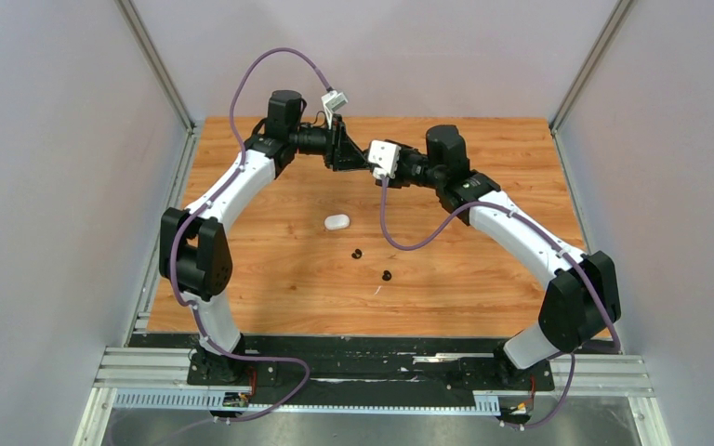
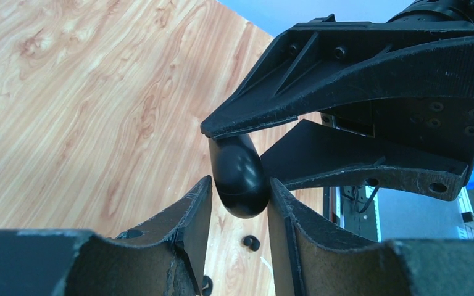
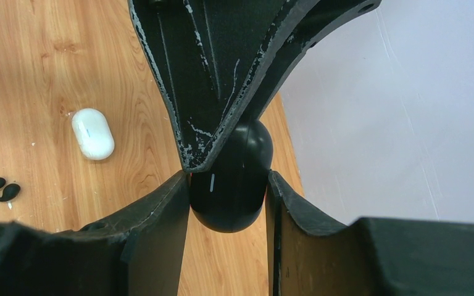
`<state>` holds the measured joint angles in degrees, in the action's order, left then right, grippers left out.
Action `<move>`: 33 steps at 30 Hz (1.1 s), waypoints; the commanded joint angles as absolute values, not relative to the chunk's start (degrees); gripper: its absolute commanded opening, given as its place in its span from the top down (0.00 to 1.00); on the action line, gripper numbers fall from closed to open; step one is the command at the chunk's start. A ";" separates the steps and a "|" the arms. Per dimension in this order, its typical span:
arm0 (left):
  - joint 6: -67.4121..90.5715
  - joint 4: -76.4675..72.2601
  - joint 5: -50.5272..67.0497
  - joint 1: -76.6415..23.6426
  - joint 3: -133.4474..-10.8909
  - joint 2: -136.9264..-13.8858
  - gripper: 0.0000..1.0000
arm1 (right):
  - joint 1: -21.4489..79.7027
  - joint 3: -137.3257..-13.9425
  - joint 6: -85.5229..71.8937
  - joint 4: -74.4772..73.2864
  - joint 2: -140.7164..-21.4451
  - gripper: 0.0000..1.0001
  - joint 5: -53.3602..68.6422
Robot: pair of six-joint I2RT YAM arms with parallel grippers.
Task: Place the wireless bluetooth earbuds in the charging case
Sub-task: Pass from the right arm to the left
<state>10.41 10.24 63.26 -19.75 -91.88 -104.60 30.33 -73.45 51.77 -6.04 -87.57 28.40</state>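
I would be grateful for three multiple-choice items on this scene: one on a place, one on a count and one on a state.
1. Where does the white case lie?
A. on the table, near its middle
B. against the left wall
C. at the far right corner

2. How many black earbuds lie on the wood in the top view?
A. none
B. two
C. five

3. What is the state of the black case?
A. lying flat on the wood
B. clamped by both grippers, up off the wood
C. stacked on the white case

Answers:
1 A: it rests on bare wood, nearer the bases than the grippers are.
2 B: one bud and another lie near the white case.
3 B: the left gripper and the right gripper both pinch it.
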 commanded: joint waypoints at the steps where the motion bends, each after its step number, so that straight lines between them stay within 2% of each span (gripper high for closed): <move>1: 11.32 7.78 64.32 -19.86 -94.00 -104.94 0.55 | 31.10 -75.06 52.07 -2.51 -87.35 0.85 28.24; 7: 11.72 7.48 64.35 -19.86 -94.13 -105.31 0.58 | 31.37 -74.97 52.25 -2.29 -87.48 0.85 28.04; 12: 11.86 7.21 64.22 -19.86 -94.29 -105.40 0.53 | 31.62 -74.89 52.25 -2.20 -87.63 0.85 27.91; 28: 12.22 6.88 64.41 -19.86 -94.53 -105.65 0.50 | 32.16 -74.86 52.00 -2.11 -87.77 0.84 27.77; 30: 12.38 6.51 64.96 -19.86 -94.49 -105.71 0.51 | 32.16 -74.97 51.99 -2.16 -87.89 0.84 27.75; 33: 13.48 4.86 66.04 -19.86 -94.36 -105.94 0.59 | 32.26 -74.93 52.11 -2.11 -87.84 0.84 27.86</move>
